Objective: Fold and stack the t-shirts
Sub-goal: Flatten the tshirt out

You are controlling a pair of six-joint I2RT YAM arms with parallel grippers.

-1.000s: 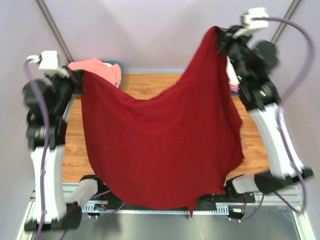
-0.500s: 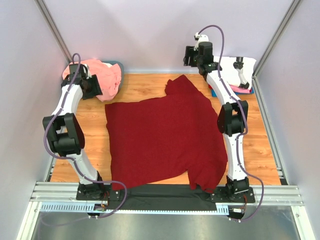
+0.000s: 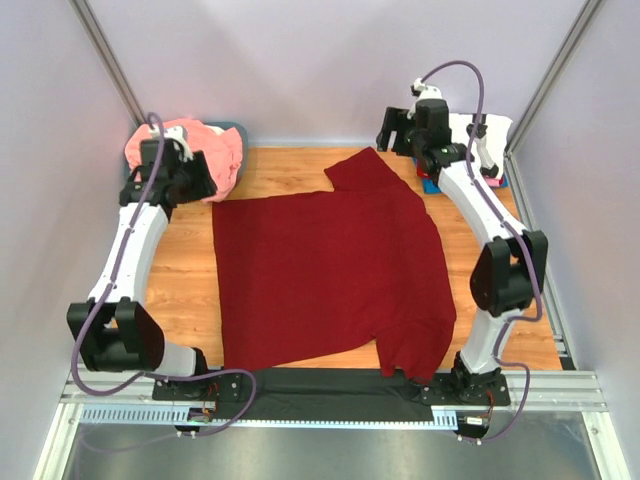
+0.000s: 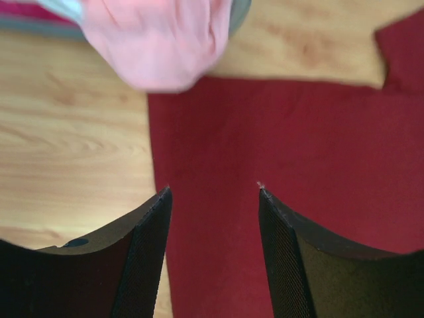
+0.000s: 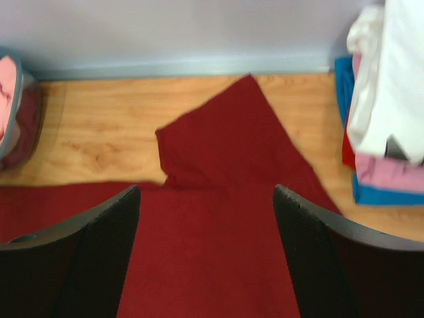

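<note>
A plain dark red t-shirt (image 3: 320, 270) lies spread flat on the wooden table, one sleeve (image 3: 355, 170) pointing to the back. Its near right corner (image 3: 412, 358) reaches over the table's front edge. My left gripper (image 3: 203, 185) hovers open above the shirt's far left corner (image 4: 199, 132), nothing between its fingers (image 4: 149, 225). My right gripper (image 3: 396, 138) hovers open over the back sleeve (image 5: 218, 146), also empty. A salmon-pink t-shirt (image 3: 195, 145) is bunched at the back left (image 4: 159, 40). A white t-shirt (image 5: 391, 59) tops a stack at the back right.
The stack (image 3: 475, 140) at the back right holds pink (image 5: 391, 175) and blue (image 5: 346, 86) cloth under the white one. The salmon-pink shirt sits in a grey-blue bin (image 3: 238, 129). Lilac walls and metal posts (image 3: 108, 60) enclose the table. Bare wood (image 3: 500, 320) shows beside the red shirt.
One second ago both grippers held the red shirt up in the air. They have let go, and it now lies flat while both arms move high above the table's back.
</note>
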